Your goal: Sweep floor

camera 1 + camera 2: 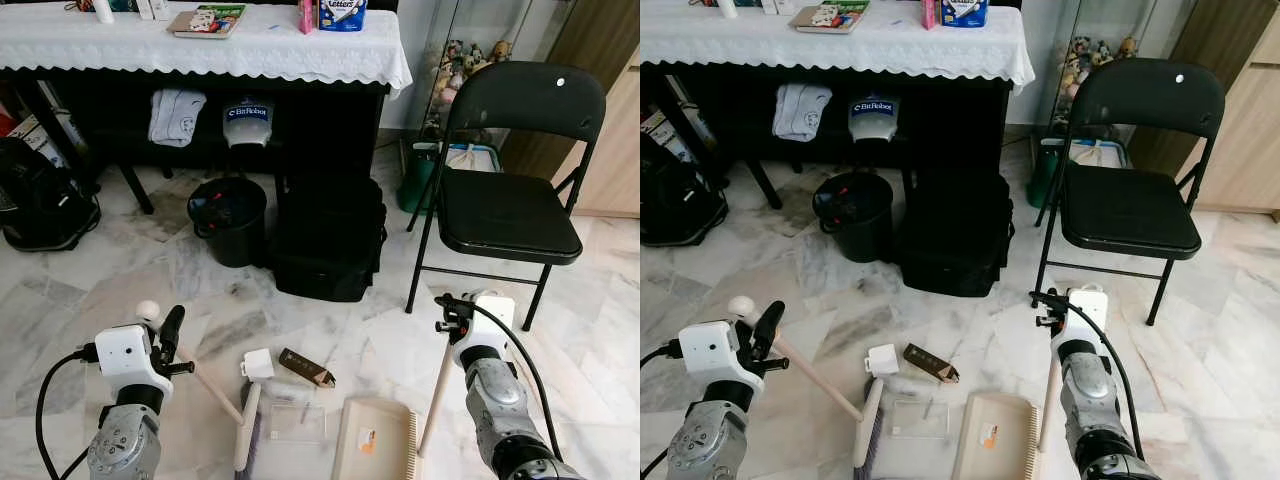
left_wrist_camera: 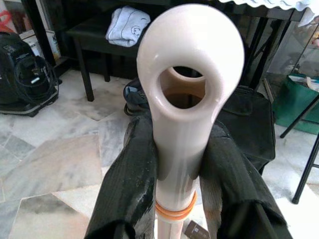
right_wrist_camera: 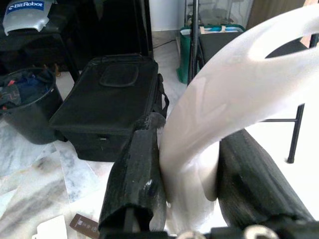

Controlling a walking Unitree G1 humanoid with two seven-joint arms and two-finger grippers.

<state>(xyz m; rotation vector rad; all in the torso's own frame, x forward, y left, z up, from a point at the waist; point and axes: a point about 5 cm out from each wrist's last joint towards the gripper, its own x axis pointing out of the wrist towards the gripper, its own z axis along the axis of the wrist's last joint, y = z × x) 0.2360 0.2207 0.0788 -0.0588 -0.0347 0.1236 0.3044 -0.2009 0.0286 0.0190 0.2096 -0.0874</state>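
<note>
Litter (image 1: pixel 306 367) is unswept beside your dustpan (image 1: pixel 375 440). Left hand (image 2: pixel 177 164) clamps the broom handle (image 1: pixel 205 385), right hand (image 3: pixel 192 174) the dustpan's.

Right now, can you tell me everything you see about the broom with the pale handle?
The cream plastic broom lies low on the marble floor, its pale head beside a clear plastic wrapper and the beige dustpan. Its long pale handle slants up toward the robot's left. The handle ends in a rounded hanging loop with a hole, and an orange band rings it lower down. The left gripper is shut on that top end, a black finger pressing each side.
</note>
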